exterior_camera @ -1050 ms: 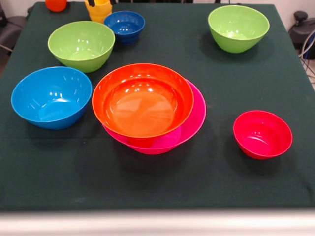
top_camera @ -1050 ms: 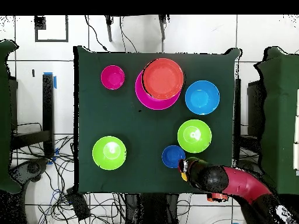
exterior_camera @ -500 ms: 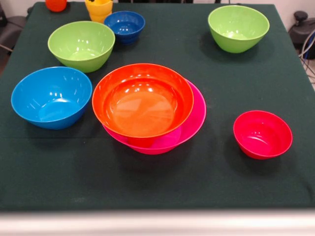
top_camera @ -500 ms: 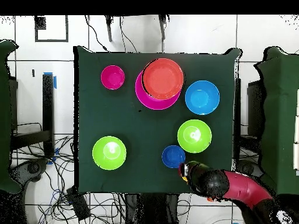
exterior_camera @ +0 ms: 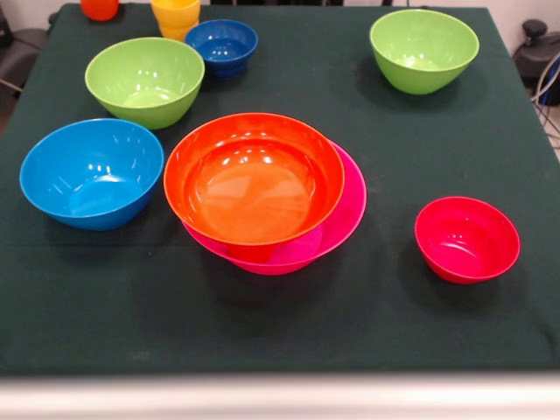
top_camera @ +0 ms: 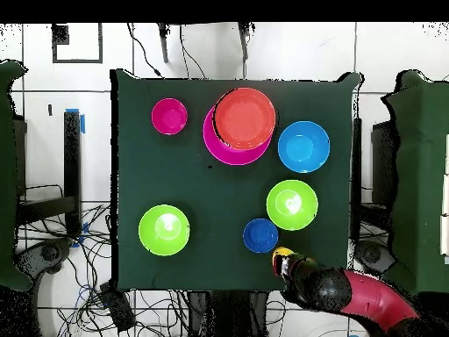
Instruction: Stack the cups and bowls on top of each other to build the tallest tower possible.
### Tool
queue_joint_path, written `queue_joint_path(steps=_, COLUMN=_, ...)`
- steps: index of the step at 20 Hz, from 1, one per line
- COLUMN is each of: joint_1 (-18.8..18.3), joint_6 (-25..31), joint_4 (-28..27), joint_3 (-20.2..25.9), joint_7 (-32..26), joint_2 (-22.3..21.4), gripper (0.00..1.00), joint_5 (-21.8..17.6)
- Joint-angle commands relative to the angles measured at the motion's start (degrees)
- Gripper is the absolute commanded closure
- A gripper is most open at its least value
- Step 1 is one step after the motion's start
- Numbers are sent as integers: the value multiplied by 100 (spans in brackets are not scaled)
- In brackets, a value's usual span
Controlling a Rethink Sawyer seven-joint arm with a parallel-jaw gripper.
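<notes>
Orange bowl [exterior_camera: 254, 179] in pink bowl [exterior_camera: 343, 219]; light blue bowl [exterior_camera: 92, 173], two lime green bowls [exterior_camera: 144, 80], dark blue bowl [exterior_camera: 221, 44], red bowl [exterior_camera: 466, 239], yellow cup [exterior_camera: 175, 16], dark green counter [exterior_camera: 367, 315]

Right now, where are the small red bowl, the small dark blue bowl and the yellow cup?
small red bowl [exterior_camera: 466, 238], front view, inside bottom.
small dark blue bowl [exterior_camera: 221, 41], front view, inner wall.
yellow cup [exterior_camera: 176, 19], front view, outer wall below the rim.

Legible markings: none.
No text, label, brand, number or sign can be read on any item in either view.
</notes>
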Motion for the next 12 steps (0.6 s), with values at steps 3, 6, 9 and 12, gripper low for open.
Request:
queue_joint_path(steps=3, joint_1=255, joint_6=-277, joint_4=249, joint_3=-55, joint_7=617, joint_2=322, gripper=0, joint_5=-107)
queue_joint_path(steps=6, joint_1=342, joint_6=-379, joint_4=206, joint_3=-128, joint_7=670, joint_2=416, gripper=0, joint_5=-170)
queue_joint_path(steps=9, joint_1=385, joint_6=-452, joint_4=306, joint_3=-233, joint_7=717, joint_2=357, gripper=0, joint_5=-212)
queue_joint_path(steps=12, joint_1=269, joint_6=-405, joint_4=507, joint_3=-198, joint_7=615, joint_2=193, gripper=0, joint_5=-180)
